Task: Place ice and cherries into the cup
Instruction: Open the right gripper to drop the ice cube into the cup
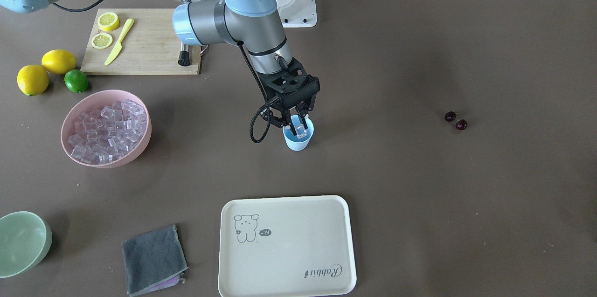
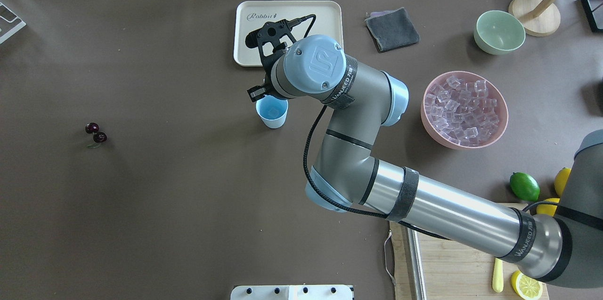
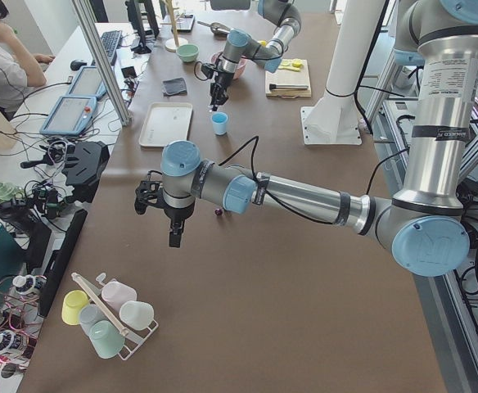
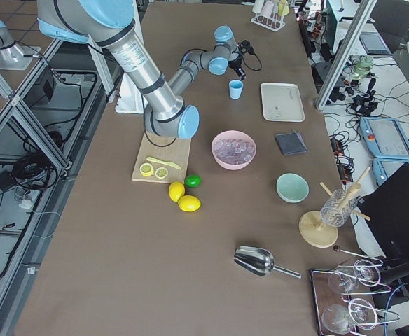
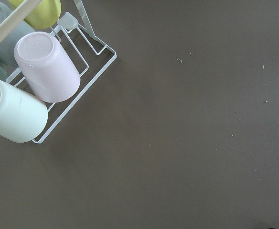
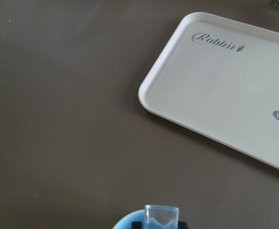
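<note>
While poised over cup (image 1: 297, 141), right fingers (image 1: 306, 119) pinch 1 ice cube (image 1: 301, 130); left fingers (image 3: 175, 236): cannot tell opening.

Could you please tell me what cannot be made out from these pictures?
- Cup contents: front view, the right gripper and its ice cube block the inside; overhead, the wrist overlaps the rim; right wrist view, bottom edge cuts it off.
</note>
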Robot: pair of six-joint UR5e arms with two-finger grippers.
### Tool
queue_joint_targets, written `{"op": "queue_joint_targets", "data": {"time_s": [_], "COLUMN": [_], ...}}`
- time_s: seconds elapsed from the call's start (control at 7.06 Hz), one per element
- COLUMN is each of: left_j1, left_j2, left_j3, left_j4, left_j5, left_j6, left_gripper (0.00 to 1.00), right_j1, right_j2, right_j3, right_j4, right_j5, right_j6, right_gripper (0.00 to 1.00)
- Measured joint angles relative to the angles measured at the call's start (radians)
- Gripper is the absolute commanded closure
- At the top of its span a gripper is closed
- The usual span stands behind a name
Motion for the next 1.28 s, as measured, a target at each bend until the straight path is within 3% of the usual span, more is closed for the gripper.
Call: {"op": "queue_joint_targets", "data": {"time_s": [0.14,0.71,1.28], "left_j1": [0.000,0.000,0.001], "left_j2": [0.002,0.008,0.031], "left_j3": [-0.001,-0.005,-0.019], "left_j4": [0.000,0.000,-0.006], "left_j5": [0.000,0.000,-0.001], "left_j6": [0.000,-0.001,0.001], "left_gripper": [0.02,0.02,0.02], "right_j1": [-0.010,0.003,0.221], "right_j2": [-0.002,-0.024,-0.212], "right_j3": [-0.001,0.025,0.187], "right_j4": [0.001,0.014,0.005], "right_j5": [-0.006,0.013,0.281], "right_j6": [0.000,-0.002,-0.099], "right_gripper": [0.00,0.00,0.01]}}
